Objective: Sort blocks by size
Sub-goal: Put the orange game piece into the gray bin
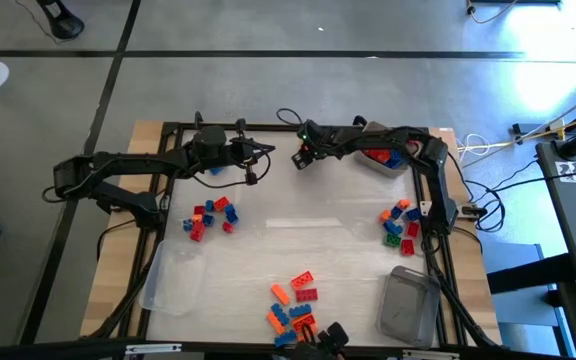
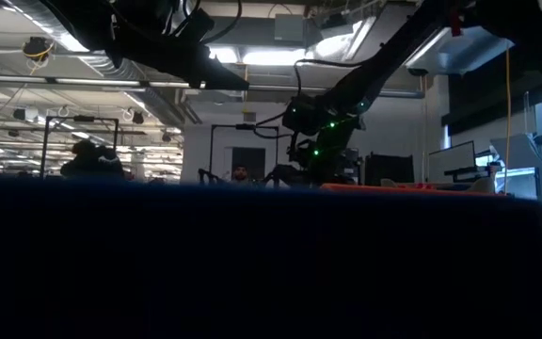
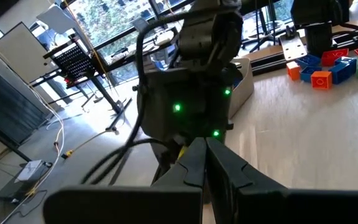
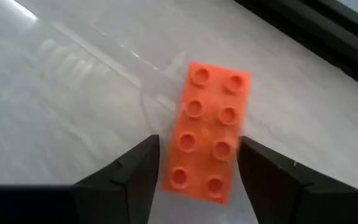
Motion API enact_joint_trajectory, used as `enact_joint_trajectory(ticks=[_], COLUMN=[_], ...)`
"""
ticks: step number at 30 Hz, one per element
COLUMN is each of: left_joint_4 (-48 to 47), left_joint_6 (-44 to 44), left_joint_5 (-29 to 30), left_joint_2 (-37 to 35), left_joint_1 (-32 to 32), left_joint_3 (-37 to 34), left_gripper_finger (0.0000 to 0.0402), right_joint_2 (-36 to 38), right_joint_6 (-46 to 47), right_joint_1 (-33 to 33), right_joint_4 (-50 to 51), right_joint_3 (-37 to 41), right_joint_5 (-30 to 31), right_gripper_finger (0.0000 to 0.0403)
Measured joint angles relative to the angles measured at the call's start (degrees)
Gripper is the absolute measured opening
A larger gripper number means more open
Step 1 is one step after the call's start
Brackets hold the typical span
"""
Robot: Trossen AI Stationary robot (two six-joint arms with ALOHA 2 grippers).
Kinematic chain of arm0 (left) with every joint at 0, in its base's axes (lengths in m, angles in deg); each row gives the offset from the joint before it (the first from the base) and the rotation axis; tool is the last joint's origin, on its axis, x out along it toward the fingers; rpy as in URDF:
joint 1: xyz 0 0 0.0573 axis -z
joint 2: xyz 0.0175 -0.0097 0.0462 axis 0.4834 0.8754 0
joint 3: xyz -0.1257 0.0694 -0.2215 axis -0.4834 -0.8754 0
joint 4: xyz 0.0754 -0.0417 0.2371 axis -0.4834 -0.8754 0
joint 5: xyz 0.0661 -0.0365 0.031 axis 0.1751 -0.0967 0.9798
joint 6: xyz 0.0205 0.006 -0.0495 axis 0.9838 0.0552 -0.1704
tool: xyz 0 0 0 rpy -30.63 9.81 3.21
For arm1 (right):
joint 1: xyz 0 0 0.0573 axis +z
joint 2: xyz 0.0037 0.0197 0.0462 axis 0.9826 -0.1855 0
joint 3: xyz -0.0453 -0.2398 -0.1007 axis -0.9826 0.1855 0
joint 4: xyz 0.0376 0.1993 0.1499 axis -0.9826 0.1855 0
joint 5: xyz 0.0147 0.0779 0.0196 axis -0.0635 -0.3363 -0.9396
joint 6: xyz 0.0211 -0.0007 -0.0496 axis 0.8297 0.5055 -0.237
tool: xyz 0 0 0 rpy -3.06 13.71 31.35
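Observation:
An orange brick [image 4: 207, 130], two studs wide and several long, lies studs up on the pale table top. My right gripper [image 4: 199, 152] is open, one finger on each side of the brick's near end, and the brick is skewed a little between the fingers. In the high view this gripper [image 1: 300, 157] is at the table's far middle. My left gripper [image 1: 265, 153] hovers just to its left, shut [image 3: 204, 152] on nothing and pointing at the right arm. Other blocks lie in piles at the left [image 1: 211, 215], the right [image 1: 400, 222] and the near edge [image 1: 293, 300].
A tub with red and blue blocks [image 1: 383, 158] stands at the far right under the right arm. A clear tub [image 1: 173, 278] sits near left and a grey one [image 1: 410, 305] near right. A dark blue thing [image 2: 252, 264] fills the lower half of the low view.

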Motion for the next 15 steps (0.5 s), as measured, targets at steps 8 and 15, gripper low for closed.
enact_joint_trajectory(ticks=[8, 15], left_joint_4=[0.2, 0.2], left_joint_6=[0.0, 0.0], left_joint_5=[0.0, 0.0], left_joint_2=[0.0, 0.0], left_joint_1=[0.0, 0.0], left_joint_3=[0.0, 0.0], left_gripper_finger=[0.0, 0.0], right_joint_2=[-0.1, 0.3], right_joint_6=[-1.7, -3.3], right_joint_1=[0.0, 0.0], right_joint_4=[0.0, 1.8], right_joint_3=[0.1, 0.0], right_joint_5=[-0.5, -0.3], right_gripper_finger=[0.0188, 0.0138])
